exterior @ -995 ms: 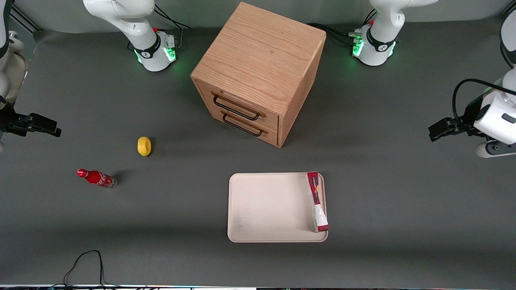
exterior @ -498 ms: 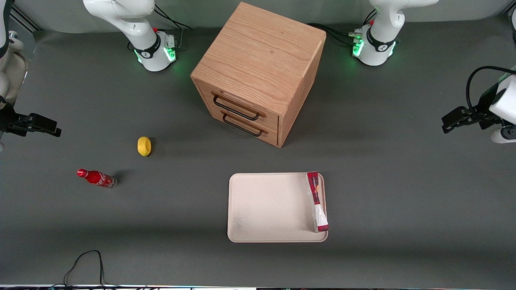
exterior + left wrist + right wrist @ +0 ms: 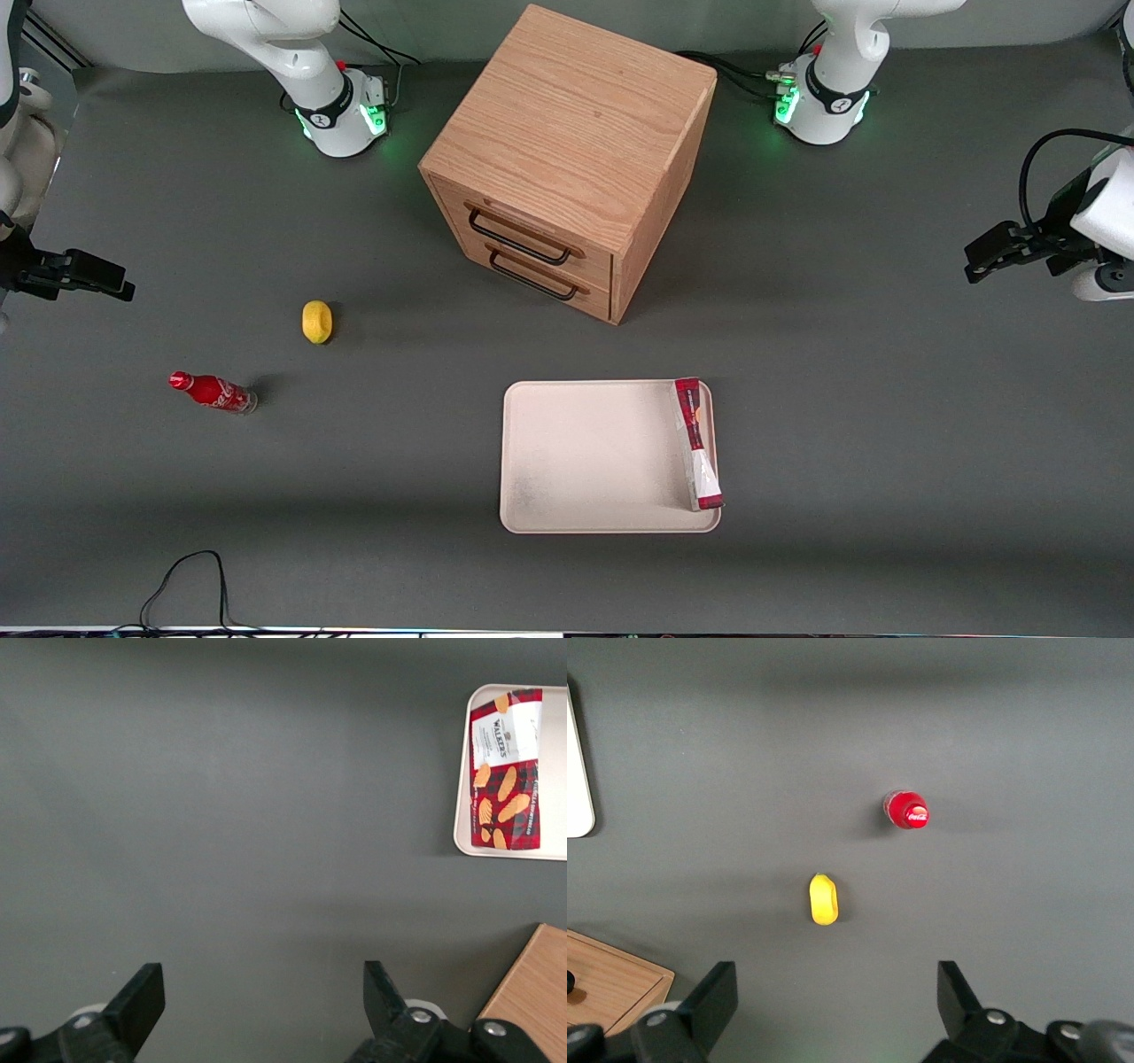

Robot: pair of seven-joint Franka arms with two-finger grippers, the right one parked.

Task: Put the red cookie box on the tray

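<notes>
The red cookie box [image 3: 698, 443] rests on the cream tray [image 3: 585, 456], along the tray's rim toward the working arm's end. The left wrist view shows its red tartan face with printed cookies [image 3: 505, 771] inside the tray's rim [image 3: 462, 771]. My left gripper [image 3: 979, 252] hovers at the working arm's end of the table, well away from the tray and farther from the front camera than it. The gripper [image 3: 263, 979] is open, with only bare grey table between its fingers.
A wooden two-drawer cabinet [image 3: 567, 159] stands farther from the front camera than the tray; its corner [image 3: 532, 992] is well away from my gripper. A yellow lemon [image 3: 316, 321] and a small red cola bottle [image 3: 213, 392] lie toward the parked arm's end.
My left gripper has drawn away from the tray, toward the working arm's end and farther from the front camera. The box and tray have not moved.
</notes>
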